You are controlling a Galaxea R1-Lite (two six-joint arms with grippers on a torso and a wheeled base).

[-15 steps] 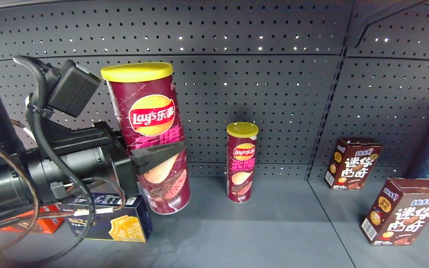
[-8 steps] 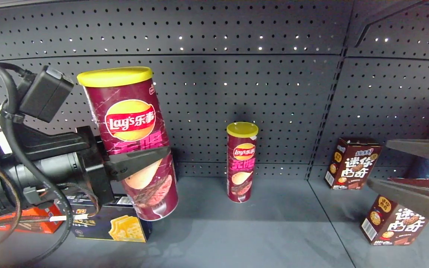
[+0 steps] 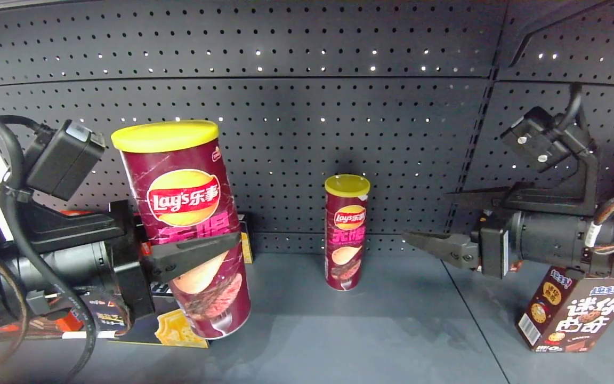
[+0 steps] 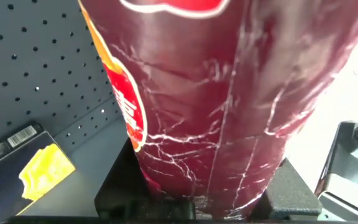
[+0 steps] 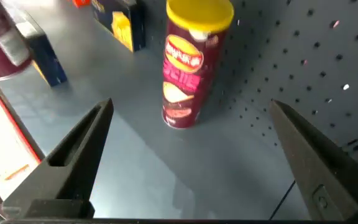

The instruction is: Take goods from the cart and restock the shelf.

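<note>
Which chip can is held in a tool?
The tilted can clamped in the left tool; the other can stands upright on the shelf, untouched.

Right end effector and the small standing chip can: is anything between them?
Nothing: the head view shows only bare shelf board between the open right end effector and the standing chip can, and the right wrist view agrees.

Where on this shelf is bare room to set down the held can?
Bare shelf floor lies between the held can and the standing can, and before both. Right of the standing can the open right end effector hovers. The left end, with cracker boxes, is crowded.
</note>
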